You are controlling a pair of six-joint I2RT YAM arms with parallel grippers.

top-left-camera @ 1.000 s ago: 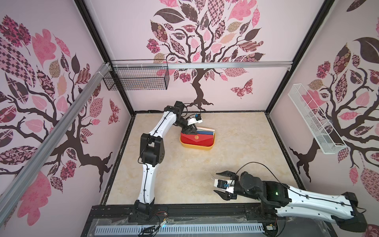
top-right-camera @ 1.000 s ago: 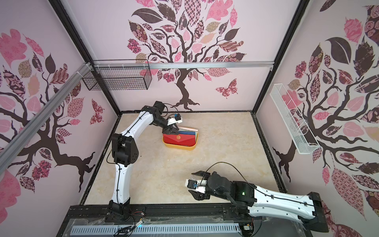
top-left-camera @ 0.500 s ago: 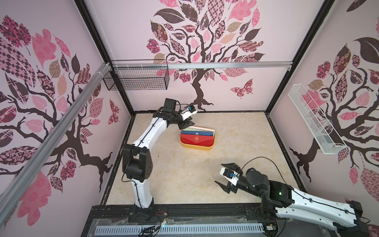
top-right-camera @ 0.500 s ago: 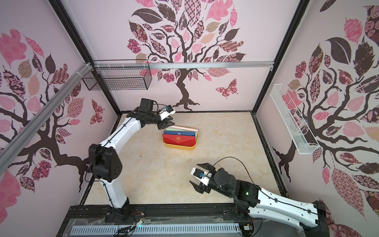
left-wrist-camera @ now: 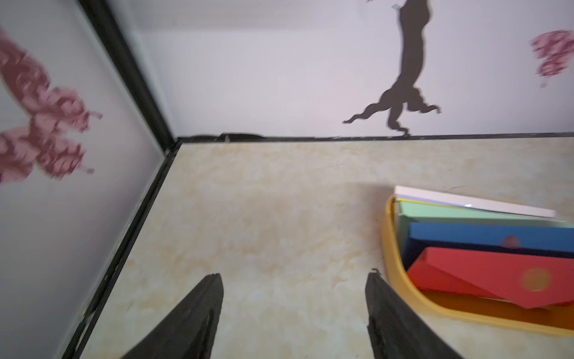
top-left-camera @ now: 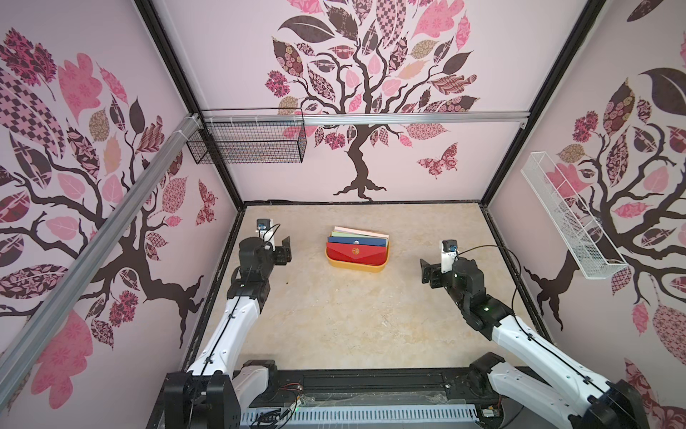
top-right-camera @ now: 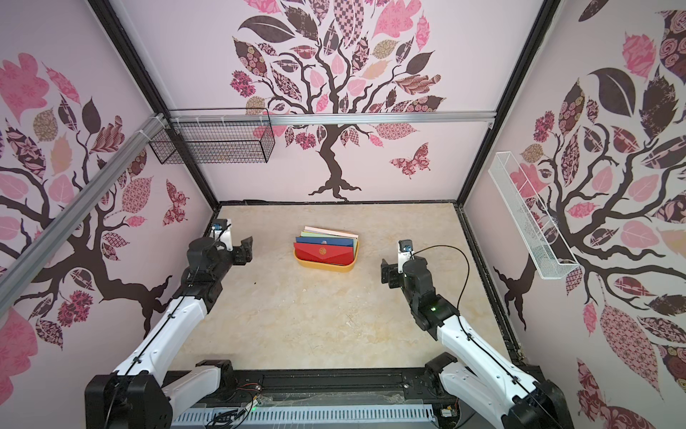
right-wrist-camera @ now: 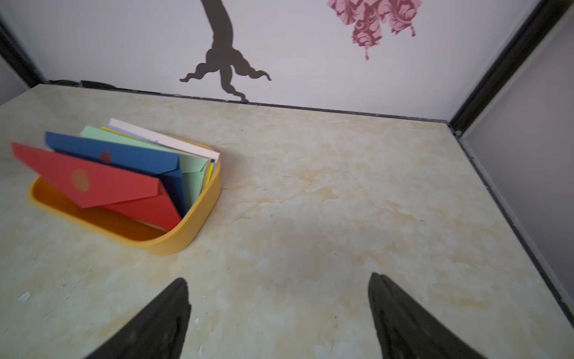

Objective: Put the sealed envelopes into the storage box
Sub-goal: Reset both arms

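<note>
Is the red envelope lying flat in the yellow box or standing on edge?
Standing on edge: the red envelope rises well above the rim of the storage box, with the navy envelope upright right behind it.

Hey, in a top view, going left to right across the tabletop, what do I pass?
Left arm's black end effector → shallow yellow-orange plastic storage box holding coloured paper envelopes → right arm's black end effector.

Black wire basket (top-left-camera: 247, 145), white mesh tray (top-left-camera: 564, 219), tree-decal walls (top-left-camera: 408, 163), seemingly marble tabletop (top-left-camera: 352, 315).
</note>
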